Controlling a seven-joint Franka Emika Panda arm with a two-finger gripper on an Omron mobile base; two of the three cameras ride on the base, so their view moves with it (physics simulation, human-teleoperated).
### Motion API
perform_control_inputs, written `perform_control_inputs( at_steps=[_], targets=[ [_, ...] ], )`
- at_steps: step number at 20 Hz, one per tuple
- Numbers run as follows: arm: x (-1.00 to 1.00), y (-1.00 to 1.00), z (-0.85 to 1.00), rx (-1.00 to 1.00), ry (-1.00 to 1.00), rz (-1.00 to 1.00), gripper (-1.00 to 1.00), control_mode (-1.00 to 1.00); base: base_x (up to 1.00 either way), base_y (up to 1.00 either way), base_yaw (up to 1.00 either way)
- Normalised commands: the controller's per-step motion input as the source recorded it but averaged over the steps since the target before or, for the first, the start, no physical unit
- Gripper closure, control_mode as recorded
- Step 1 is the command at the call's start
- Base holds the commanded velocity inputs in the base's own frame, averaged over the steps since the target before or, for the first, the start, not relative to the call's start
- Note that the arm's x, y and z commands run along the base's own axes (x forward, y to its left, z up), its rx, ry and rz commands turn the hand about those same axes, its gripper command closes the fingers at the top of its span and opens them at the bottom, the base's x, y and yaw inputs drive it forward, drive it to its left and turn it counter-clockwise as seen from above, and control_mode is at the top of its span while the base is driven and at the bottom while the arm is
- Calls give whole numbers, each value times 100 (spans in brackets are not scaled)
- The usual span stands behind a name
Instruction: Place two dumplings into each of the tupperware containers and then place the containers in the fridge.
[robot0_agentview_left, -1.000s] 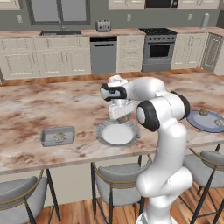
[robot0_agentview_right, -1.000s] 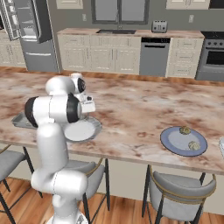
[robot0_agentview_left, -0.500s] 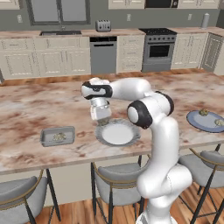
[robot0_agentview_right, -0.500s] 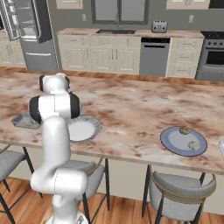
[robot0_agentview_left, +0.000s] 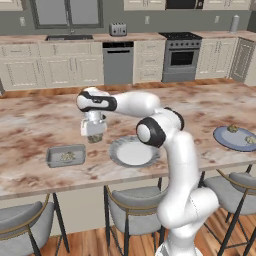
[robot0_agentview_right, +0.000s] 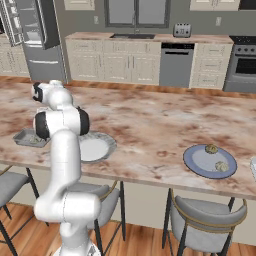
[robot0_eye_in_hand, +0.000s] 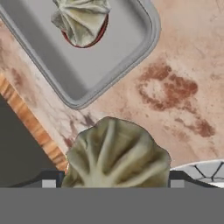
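Currently the end effector (robot0_agentview_left: 94, 138) grips a dumpling (robot0_eye_in_hand: 116, 155) between wide-set fingers, above the counter (robot0_agentview_left: 30, 125)

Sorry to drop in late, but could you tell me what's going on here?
The white arm is carrying a dumpling in its pincer above the marble island, between the empty round plate and a grey tupperware container that already holds one dumpling. Two more dumplings sit on a blue plate farther along the island. The fridge stands open in the background.
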Motion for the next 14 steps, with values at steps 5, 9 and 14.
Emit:
perform_control_inputs(
  at_steps=[5,9,14],
  targets=[
    [18,100,0,-5,-6,-37,100,-100,0,0,0],
    [14,97,-4,-3,-2,-34,100,-100,0,0,0],
    [12,68,-2,-13,-1,-20,100,-100,0,0,0]
  ],
)
